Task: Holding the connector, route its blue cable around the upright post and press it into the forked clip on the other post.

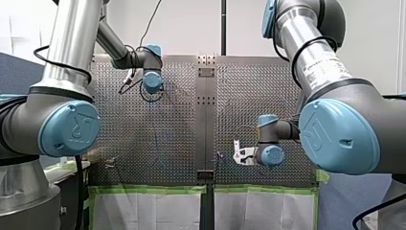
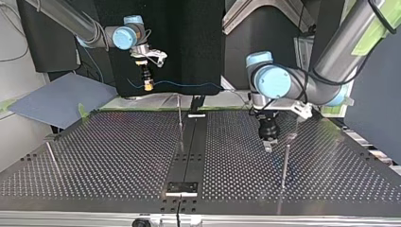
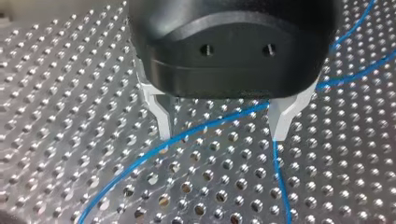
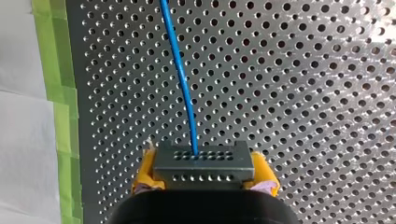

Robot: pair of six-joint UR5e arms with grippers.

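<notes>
Connector point(image 2: 148, 86) sits pinched between the yellow pads point(image 4: 147, 172) of our right gripper point(image 2: 147, 79), raised at the top view's left, its blue cable point(image 2: 189, 85) running right along the far edge of the table point(image 2: 94, 151), and further right our left gripper point(image 2: 268, 142) hangs low, fingers point(image 3: 161, 119) spread either side of the cable.

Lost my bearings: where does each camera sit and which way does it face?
Front: behind and above the shoulders, looking over the table; left arm and right arm flank it.
Top: across the table, facing the arms; my right gripper at left, left gripper at right.
Left wrist: looks past its open fingers at the blue cable.
Right wrist: looks over its yellow-padded fingers, shut on the connector.
Shared: blue cable, both wrist views.
</notes>
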